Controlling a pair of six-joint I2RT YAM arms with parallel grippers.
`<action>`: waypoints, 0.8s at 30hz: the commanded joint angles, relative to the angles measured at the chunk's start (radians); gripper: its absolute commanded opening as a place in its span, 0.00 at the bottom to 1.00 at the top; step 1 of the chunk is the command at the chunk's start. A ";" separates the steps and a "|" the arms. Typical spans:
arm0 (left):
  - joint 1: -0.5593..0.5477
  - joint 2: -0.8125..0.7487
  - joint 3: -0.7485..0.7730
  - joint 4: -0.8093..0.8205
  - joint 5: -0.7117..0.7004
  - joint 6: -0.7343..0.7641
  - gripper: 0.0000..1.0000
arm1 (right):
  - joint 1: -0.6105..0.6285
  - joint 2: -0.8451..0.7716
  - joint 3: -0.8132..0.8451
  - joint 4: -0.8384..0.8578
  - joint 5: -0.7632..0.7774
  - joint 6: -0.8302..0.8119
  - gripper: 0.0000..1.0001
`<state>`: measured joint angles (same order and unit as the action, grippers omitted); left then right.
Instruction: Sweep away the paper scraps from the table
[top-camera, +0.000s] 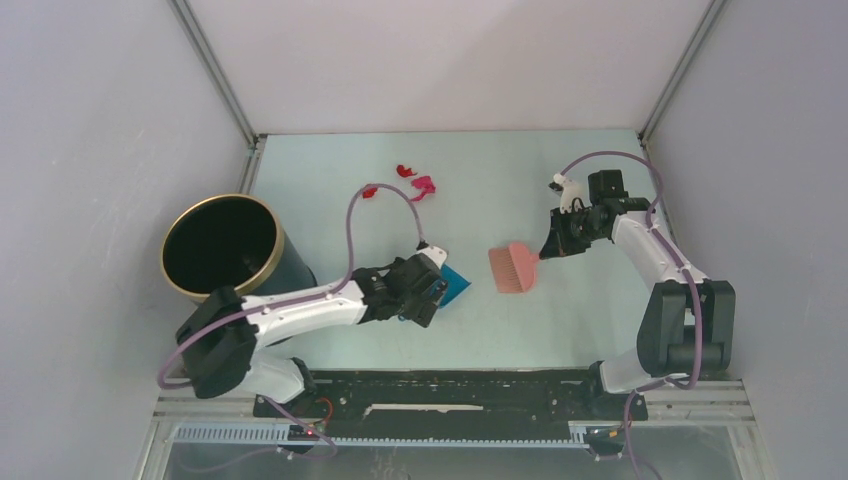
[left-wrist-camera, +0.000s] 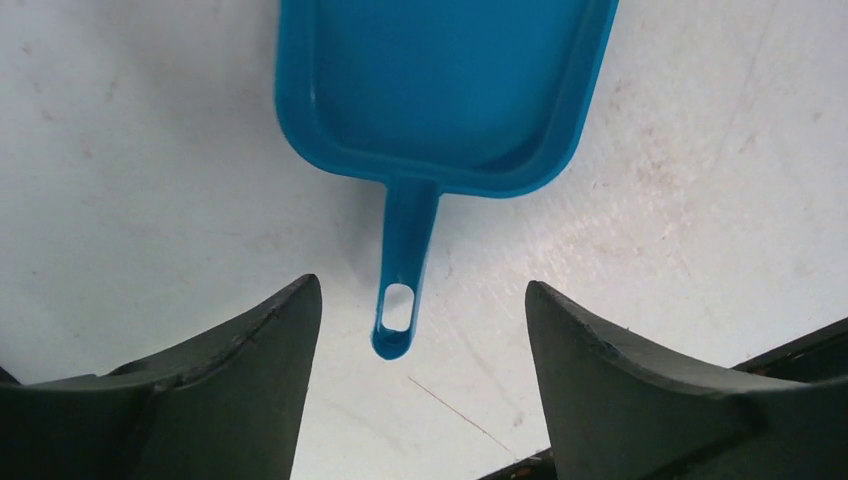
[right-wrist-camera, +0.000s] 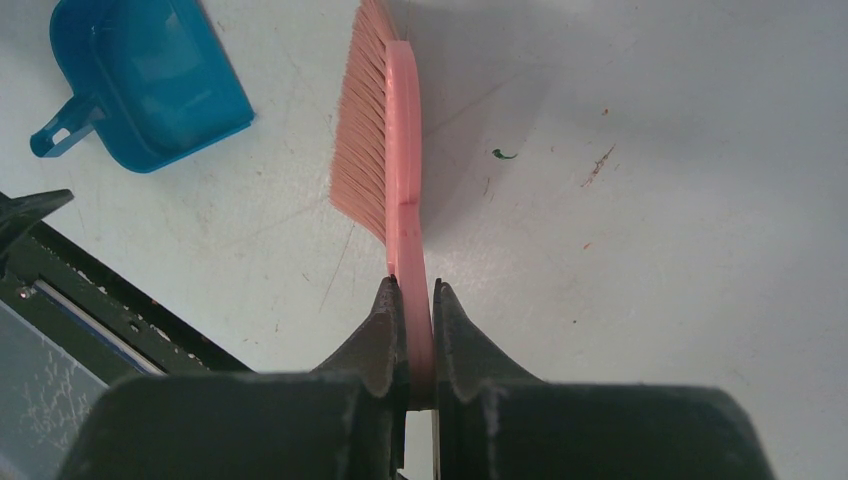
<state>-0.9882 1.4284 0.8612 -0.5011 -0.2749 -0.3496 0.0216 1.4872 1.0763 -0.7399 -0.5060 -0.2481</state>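
Observation:
Red and magenta paper scraps (top-camera: 413, 183) lie on the pale green table (top-camera: 520, 170) toward the back, one more red bit (top-camera: 369, 191) to their left. The blue dustpan (left-wrist-camera: 440, 90) rests flat on the table, its handle (left-wrist-camera: 400, 300) pointing between the fingers of my left gripper (left-wrist-camera: 420, 320), which stands open and touches nothing. In the top view the dustpan (top-camera: 455, 285) peeks out beside that gripper (top-camera: 428, 290). My right gripper (right-wrist-camera: 412, 300) is shut on the handle of the pink brush (right-wrist-camera: 385, 140), whose bristles (top-camera: 513, 267) hang to the dustpan's right.
A tall black bin with a gold rim (top-camera: 222, 247) stands at the left edge of the table. Grey walls (top-camera: 100, 150) close in the sides and back. A black rail (top-camera: 450, 390) runs along the front edge.

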 joint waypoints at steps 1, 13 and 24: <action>0.002 -0.125 -0.077 0.188 -0.096 -0.057 0.79 | 0.008 0.029 -0.019 -0.061 0.088 -0.042 0.00; 0.002 -0.314 -0.419 0.482 -0.054 -0.034 0.72 | 0.014 0.035 -0.019 -0.060 0.088 -0.042 0.00; 0.002 -0.202 -0.436 0.609 -0.046 0.025 0.50 | 0.016 0.045 -0.018 -0.061 0.098 -0.042 0.00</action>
<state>-0.9863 1.1751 0.4145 0.0063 -0.3279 -0.3714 0.0227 1.4956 1.0763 -0.7395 -0.5064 -0.2485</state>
